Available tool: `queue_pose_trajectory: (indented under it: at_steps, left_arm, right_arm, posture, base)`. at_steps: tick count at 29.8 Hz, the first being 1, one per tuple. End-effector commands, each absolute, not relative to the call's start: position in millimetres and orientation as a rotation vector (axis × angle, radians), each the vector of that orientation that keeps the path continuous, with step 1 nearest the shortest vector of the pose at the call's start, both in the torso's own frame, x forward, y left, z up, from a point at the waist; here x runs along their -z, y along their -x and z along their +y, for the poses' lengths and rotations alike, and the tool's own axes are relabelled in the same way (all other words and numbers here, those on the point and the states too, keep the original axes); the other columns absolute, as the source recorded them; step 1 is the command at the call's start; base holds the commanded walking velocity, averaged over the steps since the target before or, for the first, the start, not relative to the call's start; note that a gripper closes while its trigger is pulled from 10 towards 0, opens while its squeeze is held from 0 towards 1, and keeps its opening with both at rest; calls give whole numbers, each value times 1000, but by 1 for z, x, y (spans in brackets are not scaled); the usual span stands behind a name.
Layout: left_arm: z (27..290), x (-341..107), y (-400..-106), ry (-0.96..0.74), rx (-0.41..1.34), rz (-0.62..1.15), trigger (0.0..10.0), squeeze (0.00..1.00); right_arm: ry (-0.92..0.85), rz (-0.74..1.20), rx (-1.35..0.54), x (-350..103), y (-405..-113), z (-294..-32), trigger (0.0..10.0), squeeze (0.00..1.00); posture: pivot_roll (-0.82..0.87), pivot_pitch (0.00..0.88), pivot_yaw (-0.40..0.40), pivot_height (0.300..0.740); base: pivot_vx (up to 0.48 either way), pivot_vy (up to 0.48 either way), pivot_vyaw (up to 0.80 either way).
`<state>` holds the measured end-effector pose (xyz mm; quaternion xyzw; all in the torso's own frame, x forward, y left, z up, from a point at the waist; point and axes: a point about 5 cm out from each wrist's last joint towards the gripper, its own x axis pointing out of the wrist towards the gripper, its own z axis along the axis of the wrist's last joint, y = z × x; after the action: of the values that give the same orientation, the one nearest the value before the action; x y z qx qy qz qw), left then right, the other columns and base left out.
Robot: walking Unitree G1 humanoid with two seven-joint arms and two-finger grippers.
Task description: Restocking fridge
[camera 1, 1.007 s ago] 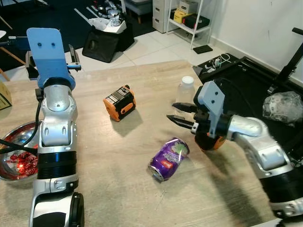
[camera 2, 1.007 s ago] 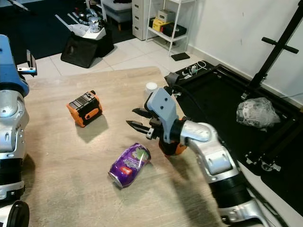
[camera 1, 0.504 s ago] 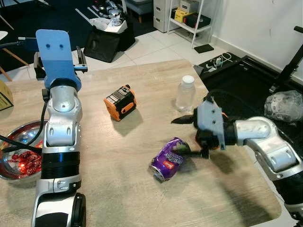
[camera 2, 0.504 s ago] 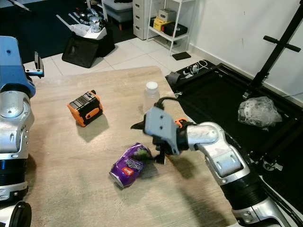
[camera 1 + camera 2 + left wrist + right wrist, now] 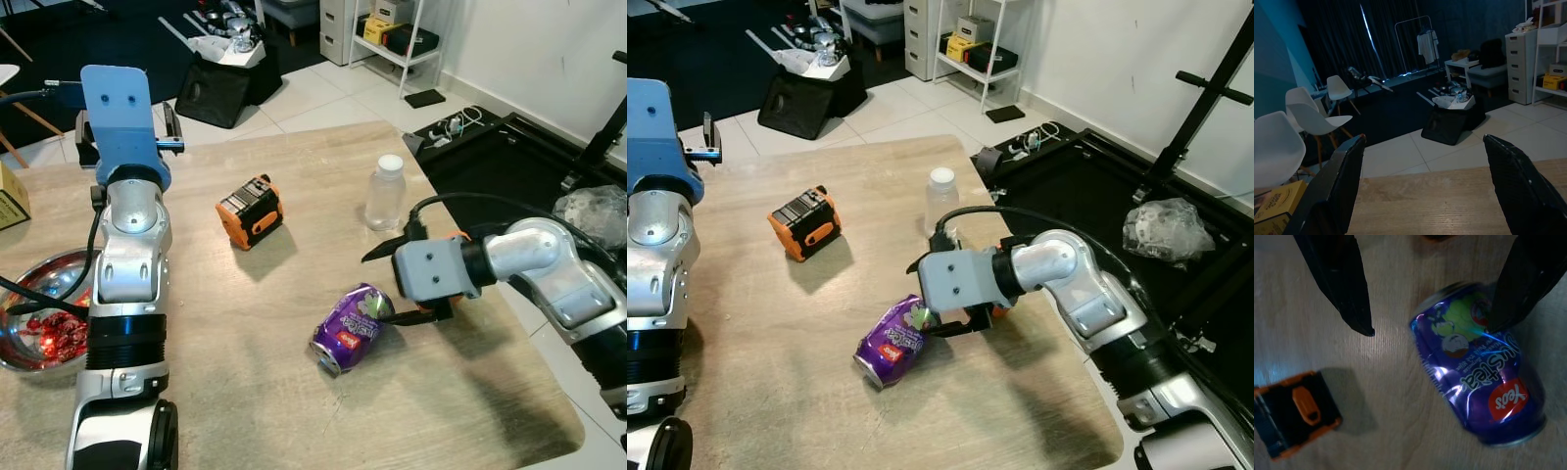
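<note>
Since 1 second ago, your right claw [image 5: 390, 284] has dropped from above the counter [image 5: 294, 392] to the can [image 5: 350, 328], fingers spread wide. Your left claw [image 5: 1425, 191] is raised and open. Risk: the can lies on its side and may roll if 1 finger touches first. It sits off-centre, its upper end under 1 fingertip [image 5: 1498, 318], the other clear.

The purple can [image 5: 1480, 377] reads "Yeo's" and "Justea".
</note>
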<state>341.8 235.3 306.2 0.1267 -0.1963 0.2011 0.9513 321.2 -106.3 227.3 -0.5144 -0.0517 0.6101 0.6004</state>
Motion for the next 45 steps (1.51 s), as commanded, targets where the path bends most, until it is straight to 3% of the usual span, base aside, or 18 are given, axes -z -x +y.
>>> queue_pose_trajectory:
  at_steps: [1, 9, 14, 22, 31, 39, 40, 41, 42, 44, 45]
  left_arm:
    - [234, -303, -342, -250, -408, -391, 10000, 0]
    - [238, -303, -340, -255, -419, -392, 10000, 0]
    - [237, -303, -340, -254, -423, -394, 10000, 0]
    - [236, -303, -340, -250, -422, -394, 10000, 0]
    - [236, -302, -340, -247, -420, -392, 10000, 0]
    - [236, -302, -340, -245, -422, -391, 10000, 0]
    - [236, -302, -340, -245, -422, -390, 10000, 0]
    - [236, -302, -340, -245, -422, -390, 10000, 0]
    - [236, -302, -340, -245, -422, -390, 10000, 0]
    - [236, -302, -340, -245, -422, -390, 10000, 0]
    - [236, -302, -340, -244, -422, -389, 10000, 0]
  right_arm:
    - [1241, -130, -1436, -217, -321, -97, 10000, 0]
    - [1295, -142, -1438, -198, -324, -86, 10000, 0]
    - [1261, -329, -1317, -199, -330, -65, 10000, 0]
    - [1248, -488, -1279, -202, -323, -48, 10000, 0]
    - [1318, -325, -1309, -168, -322, -44, 10000, 0]
    - [1290, -313, -1267, -170, -329, -43, 10000, 0]
    - [1288, -314, -1255, -171, -331, -44, 9137, 0]
    - [1287, -314, -1247, -172, -331, -44, 9137, 0]
    - [1287, -315, -1243, -172, -332, -44, 6078, 0]
    - [1289, -314, -1240, -172, -332, -44, 6078, 0]
    - [1286, -314, -1237, -172, -332, -44, 2118, 0]
  posture:
    - [16, 165, 18, 740]
    - [24, 165, 17, 740]
    - [27, 160, 15, 740]
    - [19, 154, 12, 740]
    - [19, 154, 12, 740]
    - [19, 158, 12, 740]
    - [19, 158, 12, 740]
    - [19, 158, 12, 740]
    - [18, 161, 10, 740]
    - [18, 161, 10, 740]
    - [17, 162, 11, 740]
  base:
    - [0, 0, 0]
    - [0, 0, 0]
    - [0, 0, 0]
    - [0, 0, 0]
    - [0, 0, 0]
    - [0, 0, 0]
    - [0, 0, 0]
    - [0, 0, 0]
    - [0, 0, 0]
    - [0, 0, 0]
    - [0, 0, 0]
